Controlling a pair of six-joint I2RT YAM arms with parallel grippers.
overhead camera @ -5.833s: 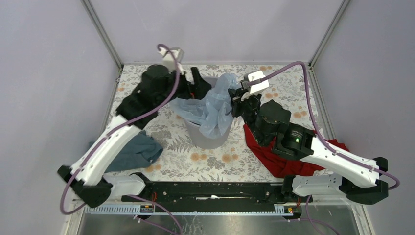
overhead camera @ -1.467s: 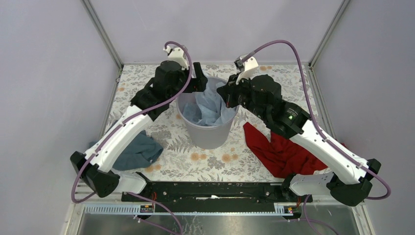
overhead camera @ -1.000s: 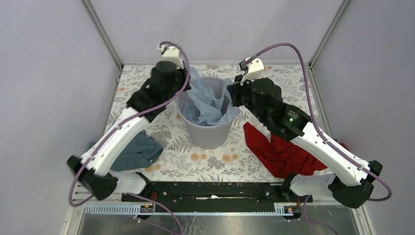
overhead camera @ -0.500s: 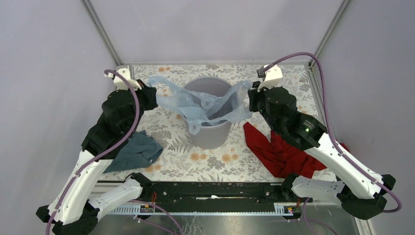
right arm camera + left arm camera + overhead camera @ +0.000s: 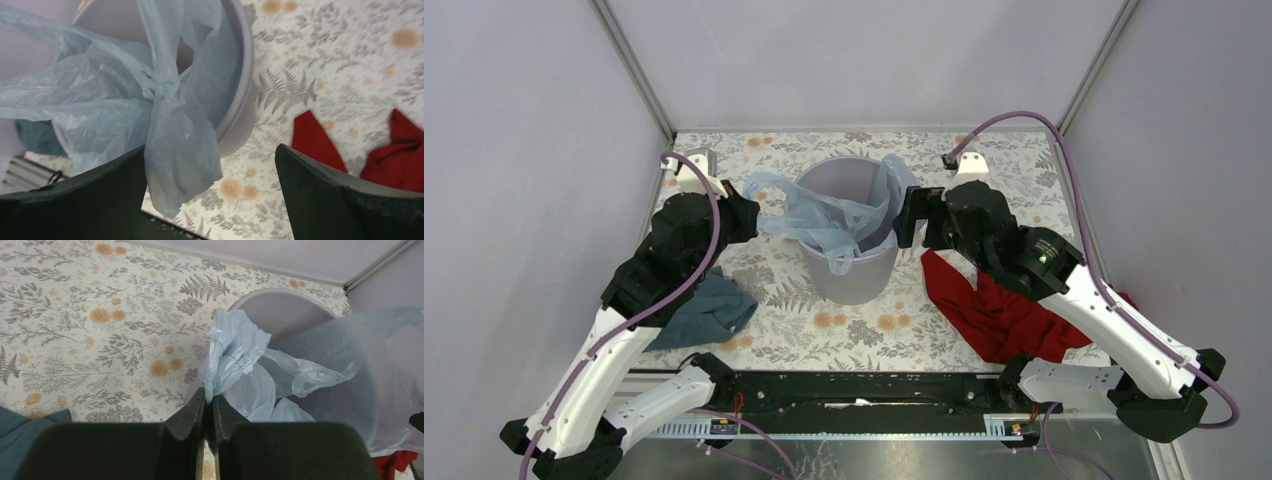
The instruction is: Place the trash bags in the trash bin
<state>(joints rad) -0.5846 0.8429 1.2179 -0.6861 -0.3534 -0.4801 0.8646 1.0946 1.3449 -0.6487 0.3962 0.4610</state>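
The trash bag (image 5: pixel 824 215), thin pale-blue plastic, is stretched over the mouth of the grey trash bin (image 5: pixel 854 285), partly inside it and partly draped over the rim. My left gripper (image 5: pixel 746 212) is left of the bin, shut on the bag's left edge; in the left wrist view the fingers (image 5: pixel 196 412) pinch a crumpled fold of the bag (image 5: pixel 235 355) in front of the bin (image 5: pixel 280 295). My right gripper (image 5: pixel 916 218) hovers at the bin's right rim, open. Its wrist view shows wide jaws (image 5: pixel 210 150) with the bag (image 5: pixel 175 145) hanging loose over the bin rim (image 5: pixel 247 90).
A dark teal cloth (image 5: pixel 709 305) lies on the floral table cover (image 5: pixel 774 270) under my left arm. A red cloth (image 5: pixel 1004 315) lies right of the bin, under my right arm, and shows in the right wrist view as red cloth (image 5: pixel 320 145). Grey walls enclose the table.
My right gripper has opened and let go of the bag's right edge, which now hangs over the bin rim. My left gripper has closed on the bag and has shifted left, away from the bin.
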